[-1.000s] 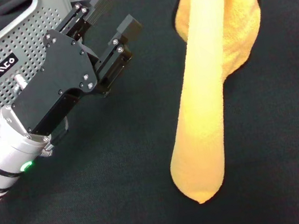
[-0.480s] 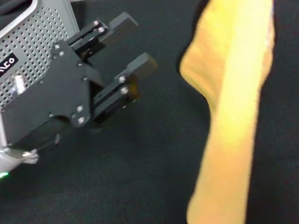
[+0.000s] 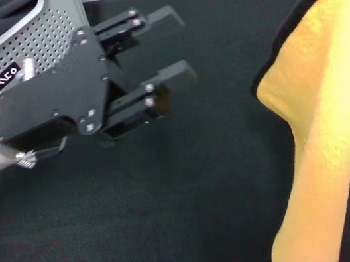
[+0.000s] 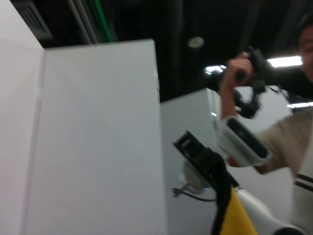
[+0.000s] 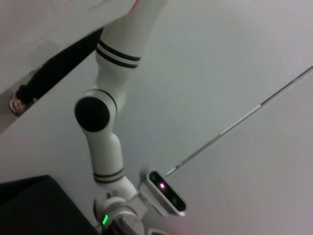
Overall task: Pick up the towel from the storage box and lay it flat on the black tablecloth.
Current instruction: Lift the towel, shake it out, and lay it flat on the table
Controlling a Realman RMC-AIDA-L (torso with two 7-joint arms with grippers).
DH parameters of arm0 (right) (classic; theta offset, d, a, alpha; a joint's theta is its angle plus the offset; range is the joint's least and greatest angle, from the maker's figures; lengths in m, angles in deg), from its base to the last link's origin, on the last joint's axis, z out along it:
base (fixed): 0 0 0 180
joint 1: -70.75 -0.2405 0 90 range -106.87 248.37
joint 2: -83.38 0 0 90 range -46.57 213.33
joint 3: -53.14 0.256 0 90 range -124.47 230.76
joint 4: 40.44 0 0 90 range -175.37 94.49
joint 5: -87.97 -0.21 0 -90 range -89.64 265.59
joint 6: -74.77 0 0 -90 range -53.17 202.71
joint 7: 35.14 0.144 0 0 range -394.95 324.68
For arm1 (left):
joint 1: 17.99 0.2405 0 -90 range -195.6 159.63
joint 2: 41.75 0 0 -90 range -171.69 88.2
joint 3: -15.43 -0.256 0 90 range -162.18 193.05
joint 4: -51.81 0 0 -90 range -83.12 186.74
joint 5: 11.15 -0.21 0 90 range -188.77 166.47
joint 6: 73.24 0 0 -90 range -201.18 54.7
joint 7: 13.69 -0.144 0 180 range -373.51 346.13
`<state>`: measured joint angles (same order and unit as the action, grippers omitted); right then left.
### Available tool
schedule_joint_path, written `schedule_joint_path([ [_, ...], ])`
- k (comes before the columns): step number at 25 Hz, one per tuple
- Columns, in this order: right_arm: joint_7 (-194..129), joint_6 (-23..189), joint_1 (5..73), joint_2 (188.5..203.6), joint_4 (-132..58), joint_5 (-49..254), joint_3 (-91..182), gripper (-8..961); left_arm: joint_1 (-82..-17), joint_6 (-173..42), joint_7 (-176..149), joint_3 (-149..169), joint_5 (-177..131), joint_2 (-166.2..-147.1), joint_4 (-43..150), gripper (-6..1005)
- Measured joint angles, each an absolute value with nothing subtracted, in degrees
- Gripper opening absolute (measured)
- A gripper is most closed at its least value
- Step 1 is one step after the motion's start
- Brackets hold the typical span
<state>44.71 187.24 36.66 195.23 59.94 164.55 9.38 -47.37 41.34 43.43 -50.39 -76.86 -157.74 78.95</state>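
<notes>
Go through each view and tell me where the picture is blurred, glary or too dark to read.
Head view: evenly lit, the left end effector fairly sharp, the towel softly smeared. Left wrist view: soft throughout, dark ceiling with glaring strip lights, the towel's corner only a sliver. Right wrist view: pale wall washed out, the left arm readable, no table detail.

A robot lab: white partition panels (image 4: 98, 142), dark ceiling, an operator (image 4: 288, 132) holding a controller.

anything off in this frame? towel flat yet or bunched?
Not flat yet. The towel hangs bunched in a long drape over the black tablecloth, its dark edge twisted near the top; its lower end runs out of the head view. The left gripper hovers open beside the storage box, holding nothing. Nothing looks spilled or damaged.
</notes>
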Motion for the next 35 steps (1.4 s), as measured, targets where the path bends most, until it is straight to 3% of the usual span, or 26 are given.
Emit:
schedule_joint_path([
  [7,39.9,189.1,33.8,194.30,52.0,161.7,9.4,43,-52.4,41.5,47.8,-50.5,-79.4,-157.39,80.2,547],
  [21,32.8,193.8,24.8,191.67,36.2,160.9,9.0,45,-58.2,41.4,53.8,-50.6,-83.8,-158.55,85.7,547],
  [35,30.5,195.4,21.3,191.82,33.9,158.4,8.9,47,-59.2,41.1,53.5,-50.7,-84.3,-159.28,85.6,546],
])
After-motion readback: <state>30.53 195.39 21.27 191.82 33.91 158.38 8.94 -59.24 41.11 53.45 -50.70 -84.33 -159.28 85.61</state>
